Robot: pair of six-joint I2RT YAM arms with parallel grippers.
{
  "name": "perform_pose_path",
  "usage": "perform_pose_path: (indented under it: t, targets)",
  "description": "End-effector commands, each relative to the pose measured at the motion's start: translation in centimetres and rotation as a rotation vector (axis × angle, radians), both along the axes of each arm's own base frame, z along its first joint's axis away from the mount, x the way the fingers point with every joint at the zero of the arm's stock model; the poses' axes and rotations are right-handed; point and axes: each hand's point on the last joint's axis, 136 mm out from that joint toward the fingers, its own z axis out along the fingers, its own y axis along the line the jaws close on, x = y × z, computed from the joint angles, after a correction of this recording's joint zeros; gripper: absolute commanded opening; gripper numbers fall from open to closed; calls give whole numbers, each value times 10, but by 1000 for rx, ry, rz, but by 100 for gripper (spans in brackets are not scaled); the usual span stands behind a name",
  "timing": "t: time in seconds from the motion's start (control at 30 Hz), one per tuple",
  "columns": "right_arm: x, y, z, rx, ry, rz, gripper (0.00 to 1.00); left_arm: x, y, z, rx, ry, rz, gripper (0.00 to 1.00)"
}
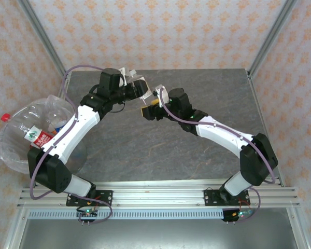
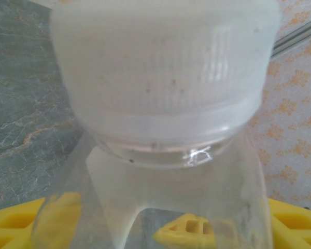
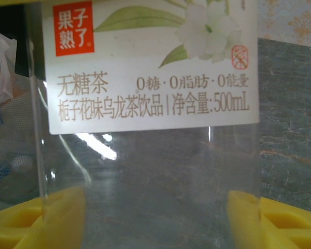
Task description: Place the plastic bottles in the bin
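- A white ribbed cap (image 2: 166, 67) fills the left wrist view, blurred by closeness. It tops the clear bottle (image 3: 150, 171).
- The bottle's white label (image 3: 150, 67) carries 果子熟了 in a red-orange square. Below that it reads 无糖茶, 0糖·0脂肪·0能量, 栀子花味乌龙茶饮品 and 净含量:500mL. A white flower with green leaves is printed above the text.
- The right end effector (image 3: 155, 218) pinches the clear body just under the label, with a yellow finger (image 3: 280, 223) against each side.
- The left end effector (image 2: 160, 228) has yellow fingers (image 2: 295, 223) flanking the bottle's shoulder below the cap. I cannot tell whether they press it.
- In the top view, the left arm (image 1: 78, 124) and right arm (image 1: 223, 132) rise from bases at 6 o'clock. They bend inward and meet just past the middle of the bench (image 1: 145, 155), toward 12 o'clock.
- The bin (image 1: 13, 155) sits at 9 o'clock, beyond the bench's left edge. A red-labelled bottle (image 1: 41, 137) lies inside it.
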Motion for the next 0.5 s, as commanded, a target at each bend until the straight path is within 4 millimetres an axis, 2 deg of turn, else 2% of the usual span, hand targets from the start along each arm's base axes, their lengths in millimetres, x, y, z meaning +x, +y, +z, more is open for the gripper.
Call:
perform_pose_path:
  t: [0.0, 0.17, 0.3, 0.47]
  targets:
    - [-4, 11, 28, 79, -43, 31, 65, 1, 2, 10, 9, -32, 17, 71]
    - [-2, 12, 31, 94, -43, 27, 69, 0, 2, 8, 11, -27, 12, 60]
    - [0, 11, 30, 102, -34, 10, 80, -1, 3, 13, 12, -42, 18, 54]
    - [7, -2, 27, 77, -54, -73, 95, -2, 17, 20, 44, -74, 78, 51]
